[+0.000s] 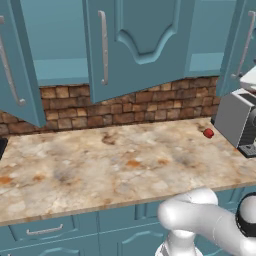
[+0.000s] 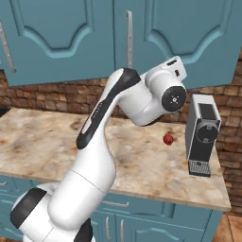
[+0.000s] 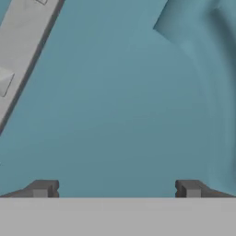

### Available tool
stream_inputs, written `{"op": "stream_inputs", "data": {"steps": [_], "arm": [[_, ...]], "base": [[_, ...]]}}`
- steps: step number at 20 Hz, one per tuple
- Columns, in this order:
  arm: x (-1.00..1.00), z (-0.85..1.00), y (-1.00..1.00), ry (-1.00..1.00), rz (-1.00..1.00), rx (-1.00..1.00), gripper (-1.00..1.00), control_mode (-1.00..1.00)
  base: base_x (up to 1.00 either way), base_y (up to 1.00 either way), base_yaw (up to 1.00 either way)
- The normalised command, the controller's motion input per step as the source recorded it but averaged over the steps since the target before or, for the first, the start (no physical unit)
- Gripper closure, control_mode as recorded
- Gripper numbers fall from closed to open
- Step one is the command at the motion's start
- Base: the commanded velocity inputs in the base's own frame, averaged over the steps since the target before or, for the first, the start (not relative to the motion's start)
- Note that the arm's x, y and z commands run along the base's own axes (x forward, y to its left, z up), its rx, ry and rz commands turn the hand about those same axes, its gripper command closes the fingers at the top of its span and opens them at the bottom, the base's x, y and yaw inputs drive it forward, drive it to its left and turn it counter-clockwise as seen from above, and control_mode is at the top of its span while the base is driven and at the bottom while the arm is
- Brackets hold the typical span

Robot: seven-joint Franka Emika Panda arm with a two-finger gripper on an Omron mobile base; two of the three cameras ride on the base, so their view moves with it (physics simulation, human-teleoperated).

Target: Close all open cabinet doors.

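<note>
Three teal cabinet doors stand swung out over the counter in the left base view: one at the far left (image 1: pixel 17 65), one in the middle (image 1: pixel 137 45) and one at the right edge (image 1: pixel 239 47). In the right base view the arm's hand (image 2: pixel 169 90) is raised in front of the right-hand door (image 2: pixel 189 33), just right of its silver bar handle (image 2: pixel 128 40). In the hand view my gripper (image 3: pixel 116 189) is open, very close to the flat teal door face (image 3: pixel 115 115). The bar handle (image 3: pixel 23 41) lies at upper left and the raised panel (image 3: pixel 198 37) at upper right. Nothing is between the fingertips (image 3: pixel 44 188).
A grey coffee machine (image 2: pixel 203 134) stands on the marble counter (image 1: pixel 100 165) at the right, with a small red object (image 2: pixel 168 139) beside it. A brick backsplash (image 1: pixel 125 107) runs behind. Teal drawers (image 1: pixel 45 230) sit below the counter edge.
</note>
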Motion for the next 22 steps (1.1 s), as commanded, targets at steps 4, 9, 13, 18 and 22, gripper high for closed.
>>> {"op": "stream_inputs", "data": {"steps": [4,9,13,18,22], "arm": [[0.85,0.00,0.07,0.05,0.04,0.00,-1.00,-1.00],[0.87,0.00,0.10,0.06,0.03,0.00,-1.00,-1.00],[0.80,0.00,0.10,0.05,0.01,-0.01,-1.00,-1.00],[0.75,-0.01,0.22,0.03,0.00,-0.05,-1.00,-1.00],[0.75,-0.03,0.16,0.03,0.00,-0.06,-1.00,-1.00]], "base": [[0.00,0.00,0.00],[0.00,0.00,0.00],[0.00,0.00,0.00],[0.00,0.00,0.00],[0.00,0.00,0.00]]}}
